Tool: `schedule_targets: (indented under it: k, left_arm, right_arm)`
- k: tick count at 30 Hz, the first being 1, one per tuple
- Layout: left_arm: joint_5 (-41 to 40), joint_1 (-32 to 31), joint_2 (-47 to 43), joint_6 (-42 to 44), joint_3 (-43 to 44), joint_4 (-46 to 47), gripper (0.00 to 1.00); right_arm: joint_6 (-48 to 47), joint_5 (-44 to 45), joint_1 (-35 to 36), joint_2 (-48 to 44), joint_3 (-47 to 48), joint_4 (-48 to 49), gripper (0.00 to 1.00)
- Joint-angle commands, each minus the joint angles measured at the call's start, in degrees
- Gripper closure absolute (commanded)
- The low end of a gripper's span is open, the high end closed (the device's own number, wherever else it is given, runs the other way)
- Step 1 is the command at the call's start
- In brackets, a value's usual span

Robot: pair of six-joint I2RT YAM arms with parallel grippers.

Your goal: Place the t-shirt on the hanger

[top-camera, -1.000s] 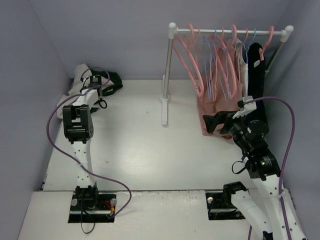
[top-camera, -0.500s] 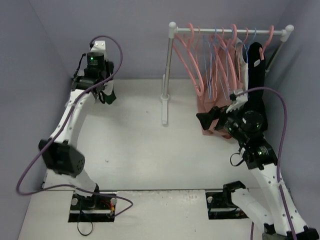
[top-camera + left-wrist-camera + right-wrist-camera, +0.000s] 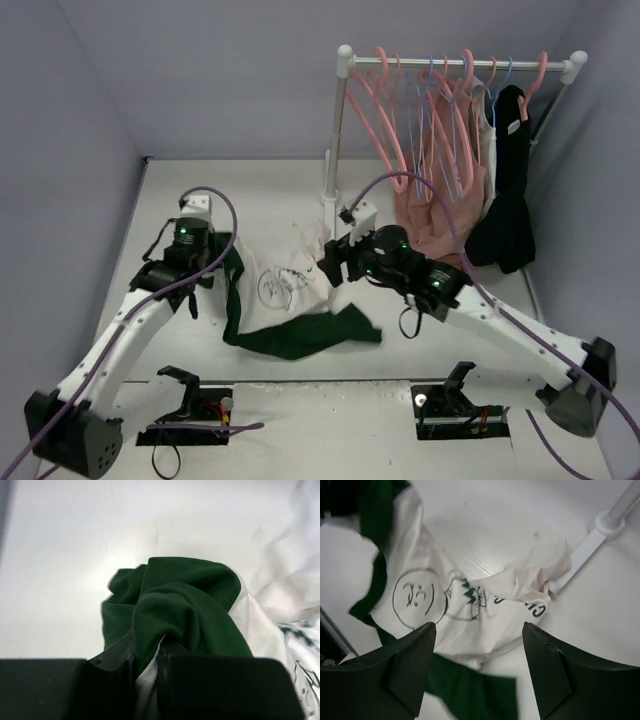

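The t-shirt [image 3: 290, 290] lies crumpled on the table's middle, cream-white with a printed drawing and dark green sleeves. My left gripper [image 3: 213, 262] is shut on a fold of its green sleeve at the left end. In the left wrist view the green cloth [image 3: 185, 600] bunches out from between the closed jaws of that gripper [image 3: 150, 655]. My right gripper [image 3: 330, 262] hovers open over the shirt's right edge. In the right wrist view the shirt [image 3: 465, 615] lies below that gripper [image 3: 479, 632], untouched. A pink hanger [image 3: 386, 130] hangs on the rail, one of several.
The white clothes rack [image 3: 335, 150] stands at the back right, its foot [image 3: 592, 540] just beyond the shirt. Pink and light-blue hangers, a salmon-pink garment [image 3: 440, 215] and a black garment [image 3: 510, 220] hang on it. Grey walls close in left and right.
My left arm has dragged the t-shirt from the far left corner to the table's middle. My right arm swung left from the rack to over the shirt, its jaws narrowing.
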Motion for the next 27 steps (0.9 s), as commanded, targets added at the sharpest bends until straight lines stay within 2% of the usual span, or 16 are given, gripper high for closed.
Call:
schedule_targets:
  k: [1,4,7,11,15,16,21,27]
  left_arm:
    - [0.24,0.03,2.76,-2.11,3.13,0.87,1.0]
    - [-1.29,0.48,4.57,-1.42,4.56,-0.23,1.0]
    - [-0.88,1.31,4.94,-1.25,5.32,-0.18,1.0]
    - [-0.08,2.96,6.43,-0.96,7.33,-0.52,1.0]
    - [0.14,4.72,9.4,-1.04,9.13,-1.8,1.0]
    - [0.14,5.15,9.45,-1.38,9.32,-1.81,1.0]
    - [2.6,7.88,11.22,-4.16,8.61,-1.53,1.0]
    - [3.2,8.41,11.49,-4.3,8.39,-1.55,1.0]
  right_arm:
    - [4.32,7.3,1.18,7.13,-4.02,10.49,0.42]
    - [6.15,6.69,3.82,11.19,-6.13,14.54,0.49]
    - [6.29,6.28,6.48,14.06,-7.18,15.12,0.48]
    - [5.33,3.95,10.39,16.88,-11.37,17.84,0.37]
    - [2.49,2.2,14.19,15.67,-14.49,18.63,0.13]
    - [1.95,2.19,14.65,15.64,-14.56,18.64,0.11]
    - [-0.72,-1.45,16.87,14.4,-16.98,18.9,0.08]
    - [-2.89,-3.54,17.26,23.0,-13.81,19.11,0.1]
